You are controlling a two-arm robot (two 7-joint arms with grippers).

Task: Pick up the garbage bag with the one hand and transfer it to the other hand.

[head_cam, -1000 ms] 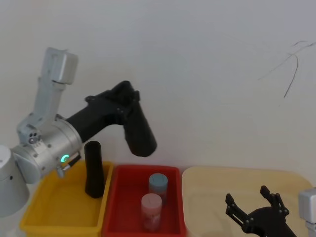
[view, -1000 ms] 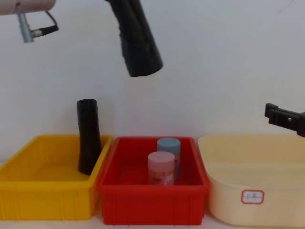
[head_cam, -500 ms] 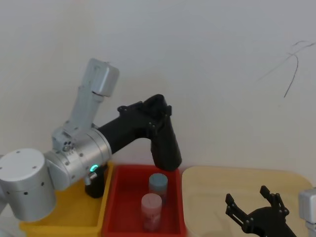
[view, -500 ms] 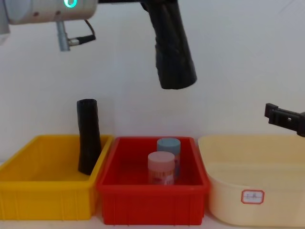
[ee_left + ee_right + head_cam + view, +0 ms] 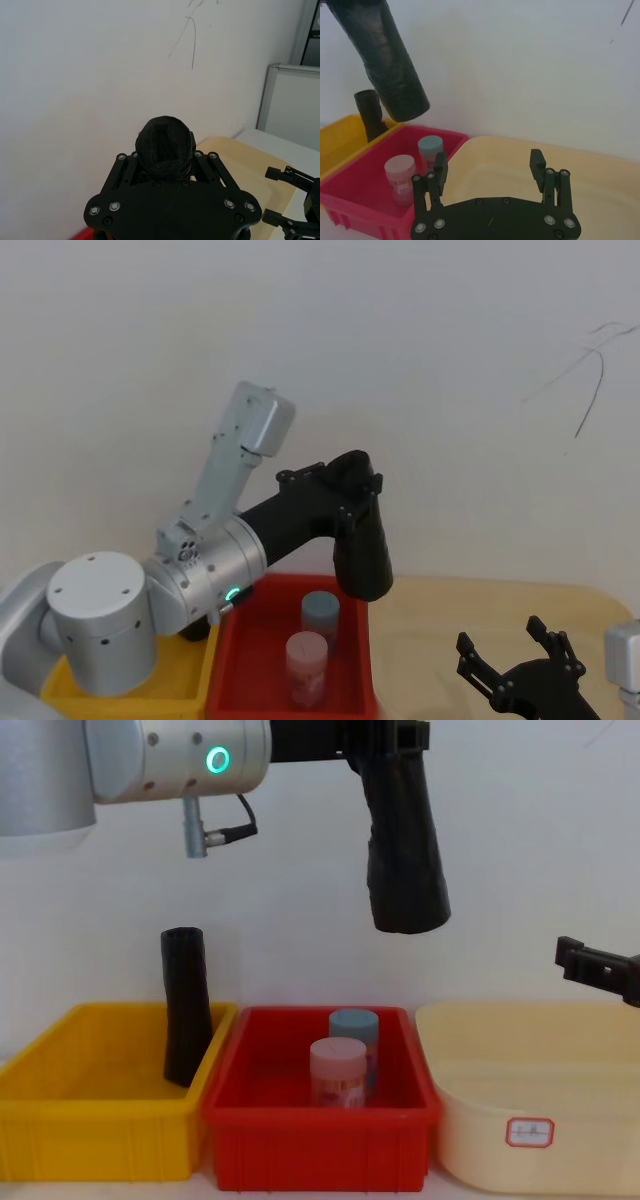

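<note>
1. Rightward is where the garbage bag has gone in the last second. The left end effector, clenched on its upper end, has swung it from above the left-middle of the red bin to high over its right side.
2. Nearest, the right end effector sits low over the cream tub, fingers spread and empty, well apart from the bag. The handover likely fails if it closes on the rounded lower end, where a grip could slide off.
3. Held by its top alone, the bag hangs slightly tilted. If the left lets go before the right has closed, it would probably drop onto the pink-capped jar or the blue-capped jar just behind it.
4. Farther left, a slim black tube leans in the yellow bin, clear of the path. Only open air lies between the two end effectors.
</note>
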